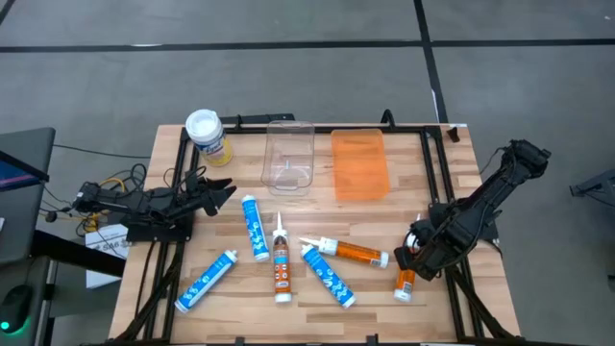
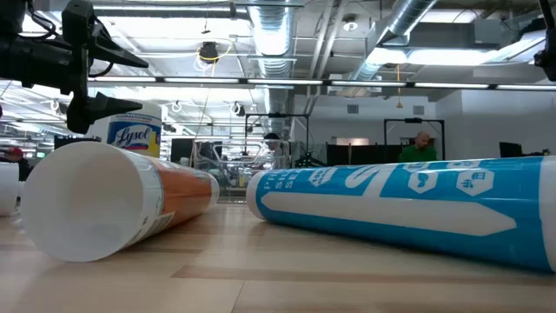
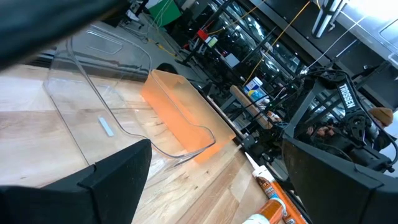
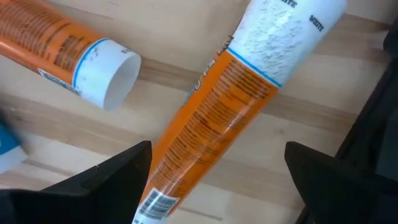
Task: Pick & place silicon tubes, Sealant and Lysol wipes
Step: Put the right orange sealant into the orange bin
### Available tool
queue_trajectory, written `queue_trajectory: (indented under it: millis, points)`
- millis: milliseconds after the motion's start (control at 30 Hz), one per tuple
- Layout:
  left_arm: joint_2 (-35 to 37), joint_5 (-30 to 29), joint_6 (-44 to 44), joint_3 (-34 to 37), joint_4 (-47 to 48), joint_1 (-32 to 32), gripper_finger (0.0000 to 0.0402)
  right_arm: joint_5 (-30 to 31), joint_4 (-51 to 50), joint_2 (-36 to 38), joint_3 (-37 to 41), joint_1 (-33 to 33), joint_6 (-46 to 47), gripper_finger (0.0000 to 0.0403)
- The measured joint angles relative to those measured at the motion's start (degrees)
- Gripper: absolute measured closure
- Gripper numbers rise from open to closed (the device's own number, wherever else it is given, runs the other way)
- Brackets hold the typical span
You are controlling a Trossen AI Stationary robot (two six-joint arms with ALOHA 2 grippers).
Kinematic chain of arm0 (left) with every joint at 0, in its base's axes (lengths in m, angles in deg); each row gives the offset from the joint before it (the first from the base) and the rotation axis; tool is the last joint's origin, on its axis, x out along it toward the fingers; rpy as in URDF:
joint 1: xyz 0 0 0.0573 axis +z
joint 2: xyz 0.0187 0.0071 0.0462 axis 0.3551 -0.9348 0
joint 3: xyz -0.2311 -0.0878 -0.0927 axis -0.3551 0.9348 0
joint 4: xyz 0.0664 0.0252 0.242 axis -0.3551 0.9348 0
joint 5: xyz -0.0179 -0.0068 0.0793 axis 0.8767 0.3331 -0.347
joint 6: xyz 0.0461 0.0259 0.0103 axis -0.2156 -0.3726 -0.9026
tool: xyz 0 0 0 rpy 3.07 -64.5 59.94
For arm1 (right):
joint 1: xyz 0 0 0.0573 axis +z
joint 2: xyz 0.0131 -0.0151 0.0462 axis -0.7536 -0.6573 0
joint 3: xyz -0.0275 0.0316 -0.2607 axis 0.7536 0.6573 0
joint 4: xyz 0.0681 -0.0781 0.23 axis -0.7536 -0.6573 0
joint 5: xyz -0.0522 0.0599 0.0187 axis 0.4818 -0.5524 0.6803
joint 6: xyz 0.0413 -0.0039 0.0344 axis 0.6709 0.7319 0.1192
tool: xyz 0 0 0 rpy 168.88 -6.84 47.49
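Your Lysol wipes (image 1: pixel 208 134) stood upright at the far left corner of the table (image 1: pixel 404 187), a short canister with a round white lid and a yellow label, plainly wider than any tube. In the low view only a strip of that label showed, the rest blocked by an orange tube (image 2: pixel 113 202) lying close to the lens.

Your left gripper (image 1: pixel 223 191) hovered just in front of the canister, fingers spread apart and holding nothing. Your right gripper (image 4: pixel 211 180) hung over an orange sealant tube (image 1: pixel 405 284) near the right front edge, fingers likewise parted on either side of it without closing on it.

Three blue silicone tubes (image 1: pixel 255 227) lay flat across the middle and front of the table, with a brown-labelled tube (image 1: pixel 281 264) between them and an orange one (image 1: pixel 354 252) beside those. A clear plastic bin (image 1: pixel 289 157) and an orange bin (image 1: pixel 359 163) sat side by side at the far edge.

The right wrist view cut off the nozzle end of the tube under the right gripper. Whether its cap was on, you probably couldn't judge from any view. Most of the fine print on the tubes was too small to read.
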Motion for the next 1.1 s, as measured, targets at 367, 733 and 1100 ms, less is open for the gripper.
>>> queue_trajectory:
  millis: [367,733,1100]
  points:
    - [-0.01,-0.02,0.33,0.0,-0.02,-0.01,0.0046,3.61,-3.89,-0.02,0.75,-0.37,9.52,0.0046]
    - [-0.02,-0.02,0.31,0.0,-0.17,-0.02,0.0046,3.69,4.32,-1.54,9.46,-1.0,14.97,0.0083]
    - [-0.02,-0.02,0.15,0.0,-0.15,0.0,0.0046,2.01,13.37,-9.97,11.75,-3.59,14.59,0.0105]
